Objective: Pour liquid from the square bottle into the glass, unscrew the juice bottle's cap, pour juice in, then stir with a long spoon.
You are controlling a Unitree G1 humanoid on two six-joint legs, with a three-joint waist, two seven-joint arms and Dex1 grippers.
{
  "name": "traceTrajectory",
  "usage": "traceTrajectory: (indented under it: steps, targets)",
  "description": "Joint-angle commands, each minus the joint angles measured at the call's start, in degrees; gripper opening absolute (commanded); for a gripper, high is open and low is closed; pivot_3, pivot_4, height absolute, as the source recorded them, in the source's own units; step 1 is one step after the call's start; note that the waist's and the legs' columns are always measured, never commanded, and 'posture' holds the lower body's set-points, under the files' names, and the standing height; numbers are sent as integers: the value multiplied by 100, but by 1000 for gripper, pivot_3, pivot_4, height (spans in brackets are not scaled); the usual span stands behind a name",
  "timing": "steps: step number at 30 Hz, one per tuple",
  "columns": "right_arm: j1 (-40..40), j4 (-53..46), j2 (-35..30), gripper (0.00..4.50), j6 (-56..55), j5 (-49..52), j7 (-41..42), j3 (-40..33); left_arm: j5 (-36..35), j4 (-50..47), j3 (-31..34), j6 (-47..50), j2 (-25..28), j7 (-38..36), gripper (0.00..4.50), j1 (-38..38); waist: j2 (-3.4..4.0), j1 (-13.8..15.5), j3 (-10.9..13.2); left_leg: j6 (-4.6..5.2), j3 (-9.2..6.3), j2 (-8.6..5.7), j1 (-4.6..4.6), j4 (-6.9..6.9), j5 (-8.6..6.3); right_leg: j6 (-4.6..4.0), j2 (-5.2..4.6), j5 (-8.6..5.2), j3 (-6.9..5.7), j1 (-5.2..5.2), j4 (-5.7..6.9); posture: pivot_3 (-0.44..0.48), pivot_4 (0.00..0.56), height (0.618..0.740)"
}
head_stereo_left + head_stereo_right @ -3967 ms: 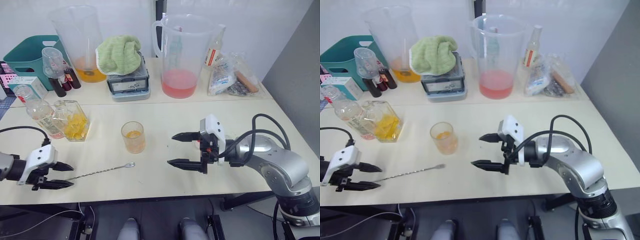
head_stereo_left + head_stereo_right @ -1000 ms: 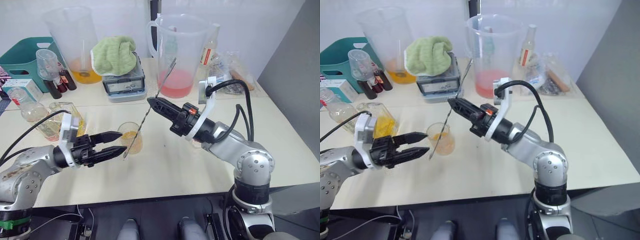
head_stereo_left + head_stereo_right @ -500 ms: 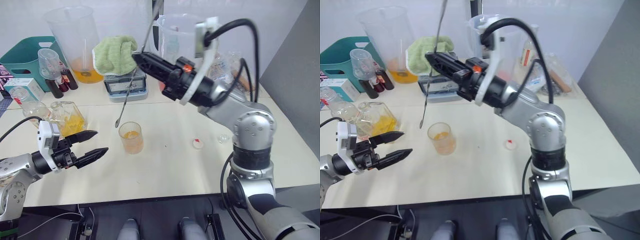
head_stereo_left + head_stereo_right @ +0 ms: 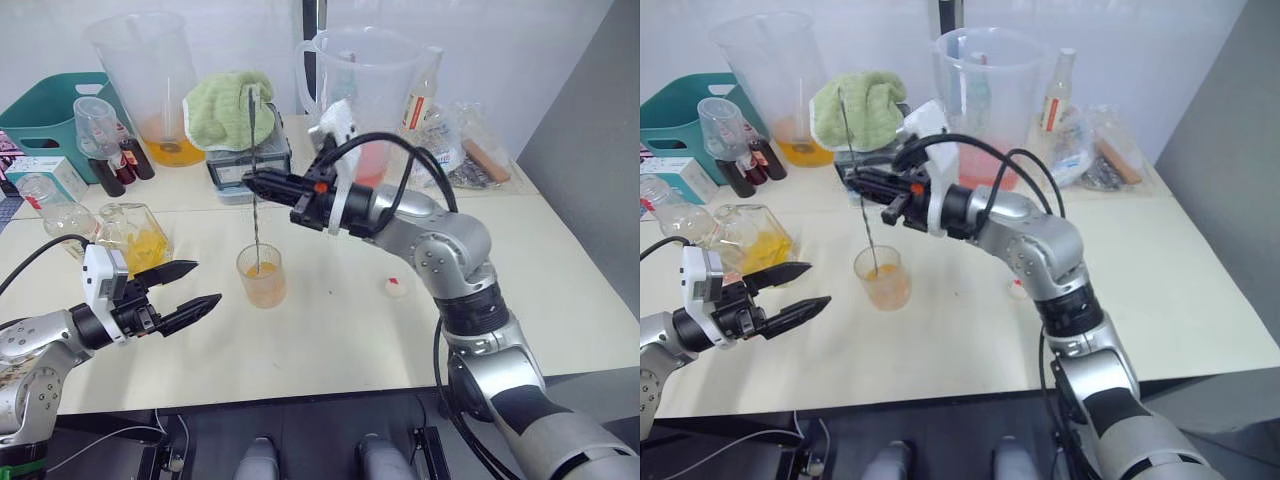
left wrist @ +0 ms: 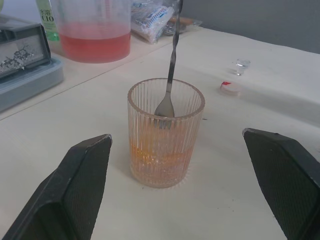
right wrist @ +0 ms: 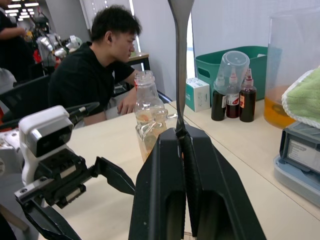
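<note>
The right claw grips the long spoon by its shaft, fingers closed on the metal. Half a second ago the spoon hung above and to the left of the glass, with its bowl clear of the rim; the bowl now sits inside the glass, as the left wrist view confirms. The shaft stands nearly upright, and the handle end rises in front of the green cloth.

The left claw is open and holds nothing. It waits low over the counter on the glass's left side, near it but not touching. A second ago it was closer to the glass.

The glass stands near the middle of the counter and holds a shallow layer of orange liquid. The spoon bowl appears to sit just above that layer or at its surface; the exact depth cannot be told.

The square bottle and the juice bottle stand together toward the counter's left edge. The cap lies on the counter to the right of the glass, well apart from its bottle.

Judgement: both pours appear complete and the cap is off, so the task has reached its last step. With the spoon now in the glass, stirring can begin. The glass is unsupported, so a wide stir could tip it.
</note>
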Motion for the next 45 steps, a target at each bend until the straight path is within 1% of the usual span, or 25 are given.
traceTrajectory:
  steps: [1, 7, 10, 15, 17, 25, 30, 34, 40, 43, 45]
  targets:
    - [-103, 147, 214, 0, -301, -321, 213, 60, 42, -87, 16, -128, 4, 27, 4451, -60, 0, 1, 0, 0, 0, 0, 0, 0, 0, 0, 0, 0, 0, 0, 0, 0, 150, 740]
    - [-226, 675, 465, 0, -770, -1006, 442, 210, 95, -2, -97, -146, 6, 2, 4451, -190, 0, 7, 0, 0, 0, 0, 0, 0, 0, 0, 0, 0, 0, 1, 0, 0, 150, 740]
    - [-285, 847, 460, 0, -1153, -1431, 511, 273, 108, 42, -134, -162, -7, -34, 4451, -229, 0, 7, 0, 0, 0, 0, 0, 0, 0, 0, 0, 0, 0, 0, 0, 0, 150, 740]
    - [-285, 641, 374, 0, -1004, -1472, 773, 160, 98, 4, -172, -144, -27, -34, 4451, -235, 0, 2, 0, 0, 0, 0, 0, 0, 0, 0, 0, 0, 0, 0, 0, 0, 150, 740]
    - [-267, 439, 232, 0, -831, -1454, 922, 173, 94, 7, -182, -139, -28, -46, 4451, -228, 0, 8, 0, 0, 0, 0, 0, 0, 0, 0, 0, 0, 0, 0, 0, 0, 150, 740]
    - [-201, -47, 81, 0, -204, -1284, 1055, 95, 93, -57, -226, -115, -19, -16, 4451, -222, 0, 2, 0, 0, 0, 0, 0, -1, 0, 0, 0, 0, 0, 0, 0, 0, 150, 740]
    - [-197, -168, 170, 0, 142, -1189, 875, -97, 97, -47, -212, -118, -6, -27, 4451, -221, 0, 1, 0, 0, 0, 0, 0, -2, 0, 0, 0, 0, 0, 0, 0, 0, 150, 740]
    - [-178, -108, 454, 0, 322, -973, 715, -324, 91, -53, -199, -107, -2, -17, 4451, -223, 0, 1, 0, 0, 0, 0, 0, -2, 0, 0, -1, 0, 0, 0, 0, 0, 150, 740]
    - [-129, 299, 844, 0, 4, -993, 548, -555, 101, -24, -197, -102, 10, -5, 4451, -254, 0, -2, 0, 0, 0, 0, 1, -3, 0, 0, 0, 0, 0, -1, 0, 0, 150, 740]
    - [-153, 501, 869, 0, -320, -1163, 561, -539, 81, -56, -179, -70, 25, 14, 4451, -262, 0, 12, 0, -1, 0, 0, 0, -4, 0, 0, -1, 0, -1, 0, -1, 0, 150, 740]
    - [-174, 616, 679, 0, -630, -1530, 643, -320, 80, -33, -145, -87, 34, -4, 4451, -241, 0, 9, 0, -1, 0, 0, 1, -3, 0, 0, -1, 0, -1, 0, -1, 0, 150, 740]
